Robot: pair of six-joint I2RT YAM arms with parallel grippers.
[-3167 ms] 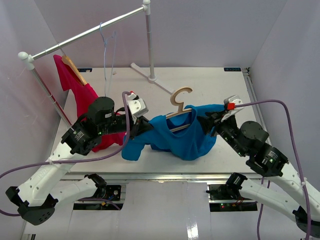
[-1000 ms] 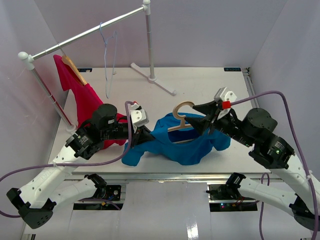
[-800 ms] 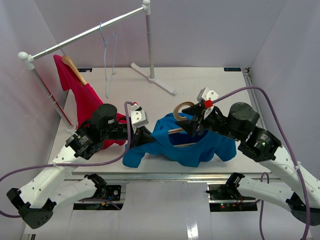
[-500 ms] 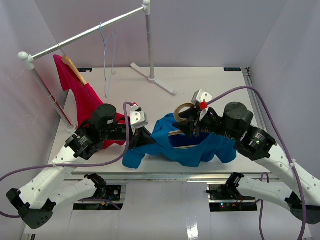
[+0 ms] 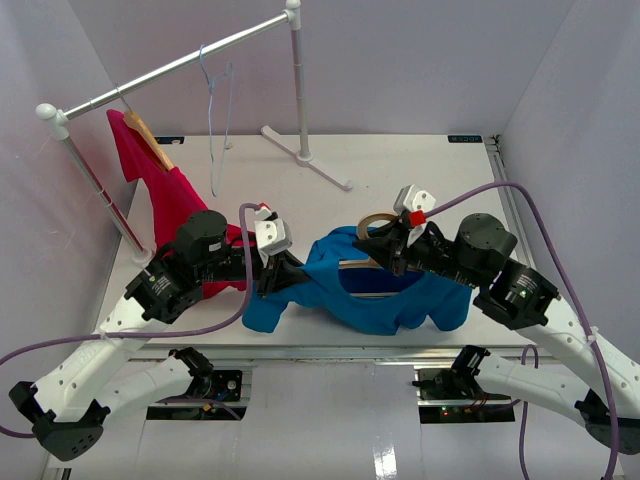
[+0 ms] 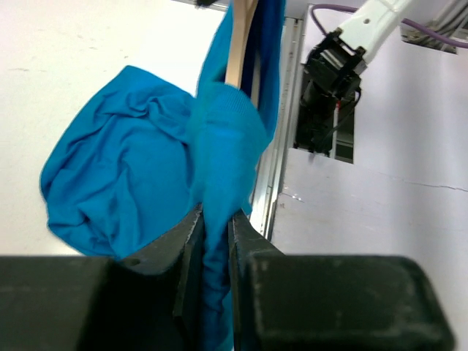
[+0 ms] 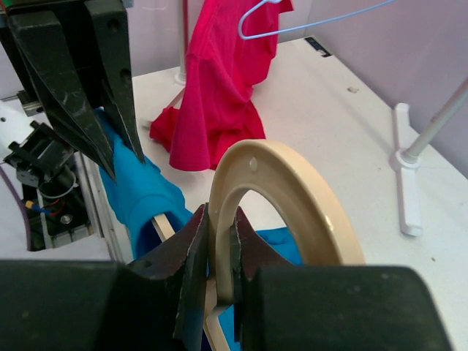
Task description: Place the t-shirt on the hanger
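Observation:
The bright blue t-shirt hangs bunched between my two arms above the table, with the tan wooden hanger inside its collar. My left gripper is shut on a fold of the t-shirt; in the left wrist view the cloth runs between the fingers and the hanger's wood shows above. My right gripper is shut on the hanger's rounded hook; in the right wrist view the t-shirt sits to the left, held by the left gripper.
A white clothes rail stands at the back left with its foot on the table. A magenta-red shirt on a wooden hanger and a pale-blue wire hanger hang from it. Side walls close in left and right.
The right arm has swung left and a little up, to the hanger's hook. The t-shirt has sagged onto the table on the right. The left arm barely moved.

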